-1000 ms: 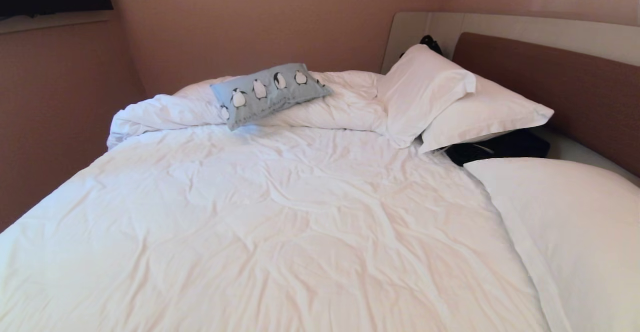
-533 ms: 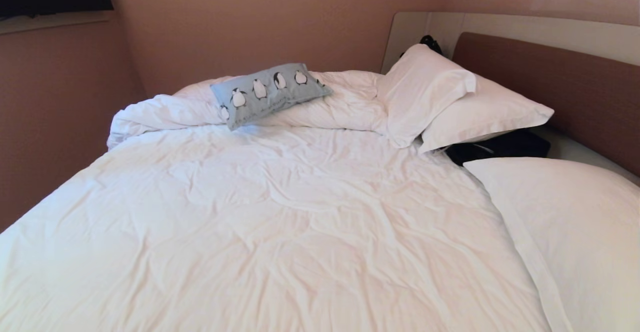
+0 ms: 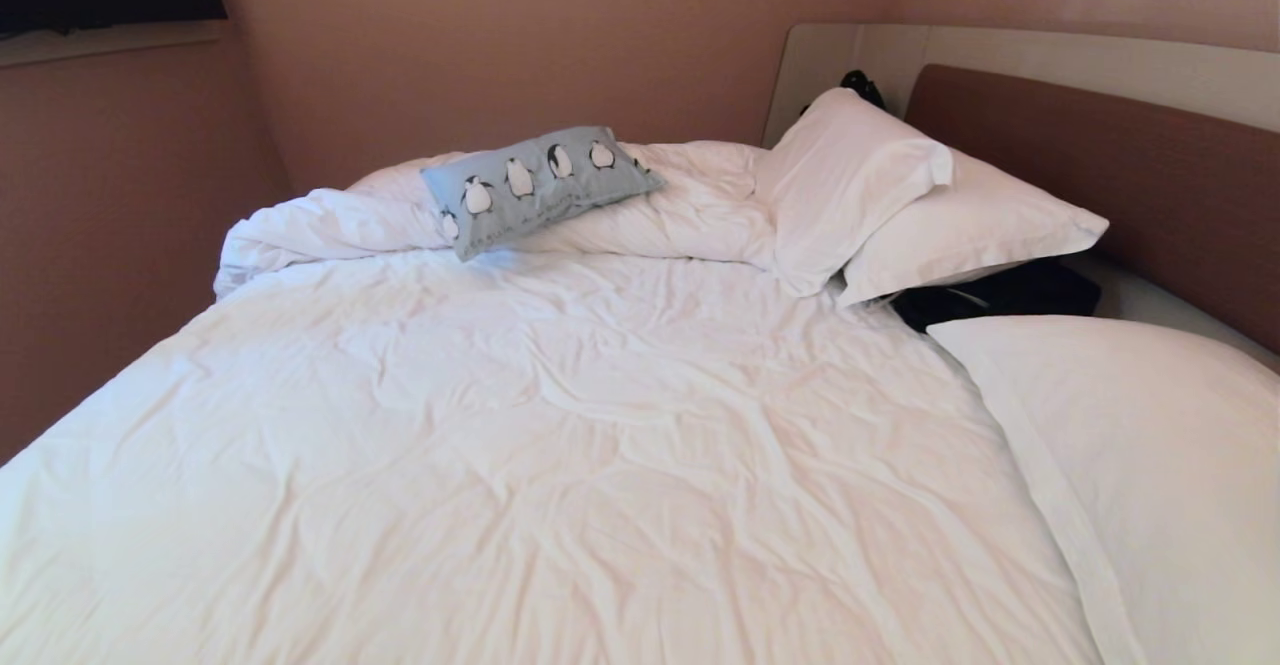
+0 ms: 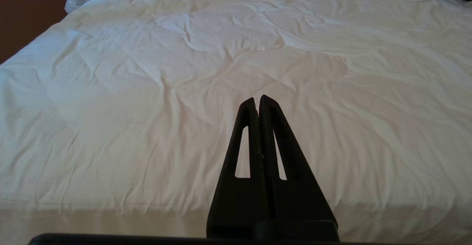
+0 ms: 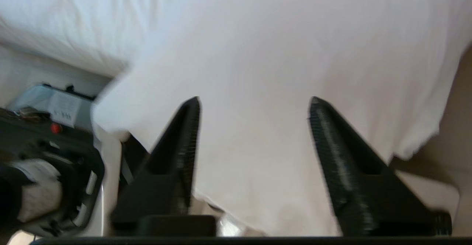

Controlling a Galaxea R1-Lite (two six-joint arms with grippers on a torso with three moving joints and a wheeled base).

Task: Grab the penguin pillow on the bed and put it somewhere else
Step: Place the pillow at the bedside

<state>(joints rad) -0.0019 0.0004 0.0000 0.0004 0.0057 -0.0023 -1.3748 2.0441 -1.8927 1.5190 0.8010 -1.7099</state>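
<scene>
The penguin pillow (image 3: 540, 185) lies at the far side of the bed (image 3: 560, 445), propped on the bunched-up roll of duvet (image 3: 330, 225) so that it tilts toward the camera, one corner hanging over the flatter sheet. It sits just left of the two stacked white pillows (image 3: 900, 195) that lean against the brown headboard (image 3: 1100, 175), apart from them. Nothing grips it — it rests only on the fold beneath.

Neither arm shows in the head view. The left pincer (image 4: 258, 103) hangs low at the near edge of the mattress, its two black fingers pressed together and empty; it looks parked, well short of the cushion. The right pincer (image 5: 254, 107) has its fingers spread apart with nothing between them, pointed at a white pillow (image 5: 280, 64) at the near side of the bed, with part of the robot's own body (image 5: 48, 153) beside it. That open stance suits a reach, I judge, yet the target is well away across the duvet — the arm would need to extend far, or the base come closer, before any grasp.
</scene>
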